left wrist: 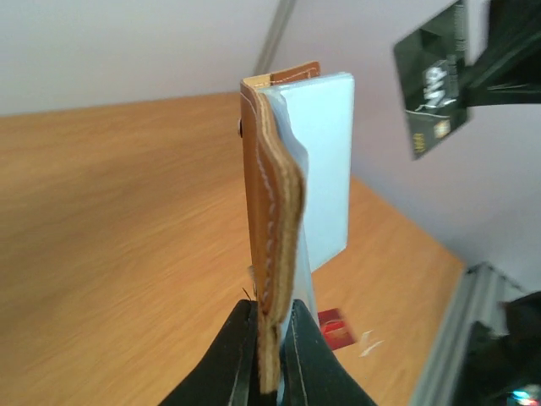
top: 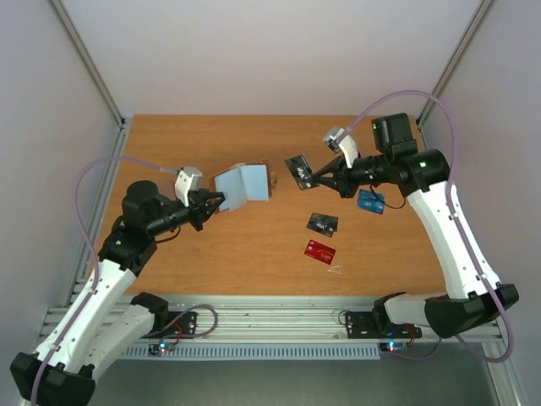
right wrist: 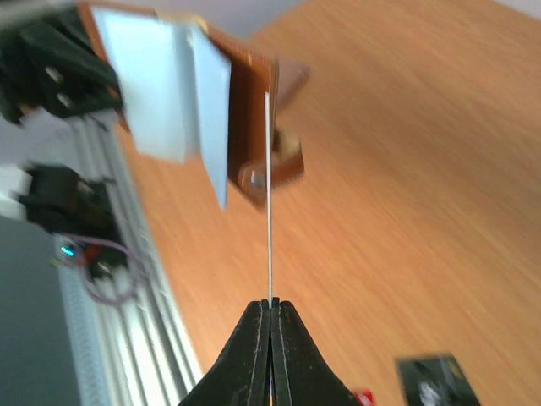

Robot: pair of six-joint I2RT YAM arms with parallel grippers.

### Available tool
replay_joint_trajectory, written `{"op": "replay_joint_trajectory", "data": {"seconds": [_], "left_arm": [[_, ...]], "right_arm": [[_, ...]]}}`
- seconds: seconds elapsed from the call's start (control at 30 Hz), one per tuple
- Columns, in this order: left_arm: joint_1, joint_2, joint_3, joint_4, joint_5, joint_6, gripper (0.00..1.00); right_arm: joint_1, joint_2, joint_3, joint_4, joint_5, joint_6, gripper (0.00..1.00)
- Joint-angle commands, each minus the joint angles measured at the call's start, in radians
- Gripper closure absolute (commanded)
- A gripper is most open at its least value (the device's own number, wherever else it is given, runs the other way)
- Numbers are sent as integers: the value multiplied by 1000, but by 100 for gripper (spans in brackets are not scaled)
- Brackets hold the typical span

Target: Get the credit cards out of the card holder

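- The left jaws are clamped on one edge of the card holder [top: 243, 185]. It is held open above the desk [top: 211, 262], with its pale blue-grey pockets turned toward the right arm.
- The right jaws are pinched together on a black card [top: 297, 169]. The card is in the air just beside the holder, fully clear of it and not touching it.
- Three more cards lie flat on the desk. A blue card [top: 370, 201] sits partly under the right arm, and a second black card [top: 322, 223] and a red card [top: 319, 250] lie nearer the front.
- Step in hand, as I judge it: this card is out of the holder but not yet set down.
- The next move calls for carrying the card away from the holder, lowering it onto bare desk near the others, and parting the jaws.
- No card shows in the pockets, but I cannot tell whether one is hidden inside.
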Motion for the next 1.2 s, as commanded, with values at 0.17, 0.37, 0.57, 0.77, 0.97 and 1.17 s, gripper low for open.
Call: {"op": "replay_joint_trajectory", "data": {"seconds": [0.17,0.37,0.57,0.77,0.97,1.17], "left_arm": [[2,15,-65,-149,-270,168,100],[3,18,-73,-141,-258,172,100],[4,12,-77,-148,-259,177,100],[10,17,-75,-153,-260,187,100],[17,29,-72,-148,-253,187,100],[21,39,-69,-146,-247,186,100]], "right_arm": [[-6,237,-123,-362,752,-566,99],[-6,410,-93,-303,635,-642,99],[-23,626,-18,-379,497,-665,99],[-81,712,0,-345,461,-654,99],[-109,767,9,-323,443,-675,99],[-109,812,36,-297,487,-675,95]]}}
